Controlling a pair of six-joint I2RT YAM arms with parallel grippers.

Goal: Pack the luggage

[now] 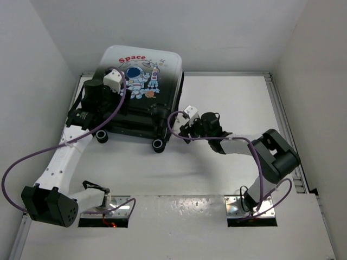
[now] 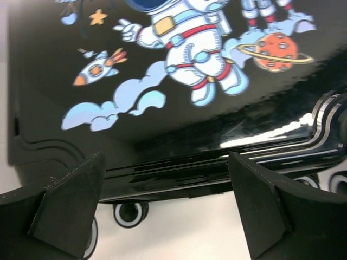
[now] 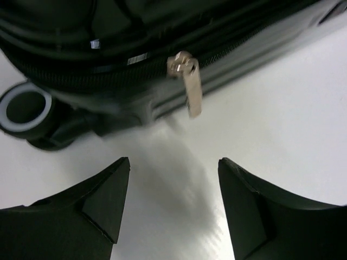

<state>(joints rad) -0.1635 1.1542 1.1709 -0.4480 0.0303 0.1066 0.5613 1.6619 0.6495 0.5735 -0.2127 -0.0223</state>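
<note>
— Two questions: where's the case, and what stage are you at?

— The luggage (image 1: 138,81) lies flat at the far left of the table (image 1: 233,103), astronaut print up, lid down, casters toward me. I'd call this the zipping stage. The zipper pull (image 3: 190,89) hangs off the track near a caster (image 3: 24,111).

— And your tools?

— My right gripper (image 3: 173,162) stands just short of that pull, jaws apart, only bare table between them. My left gripper (image 2: 165,160) hovers over the near edge of the shell, spread wide, holding nothing.

— Next move?

— I reckon I ease the right forward until the tab sits between the pads, pinch it, then draw it along the track. It's thin and dangling, so alignment matters. The left should press the shell down to brace it. How far the zip has run, I can't tell.
</note>
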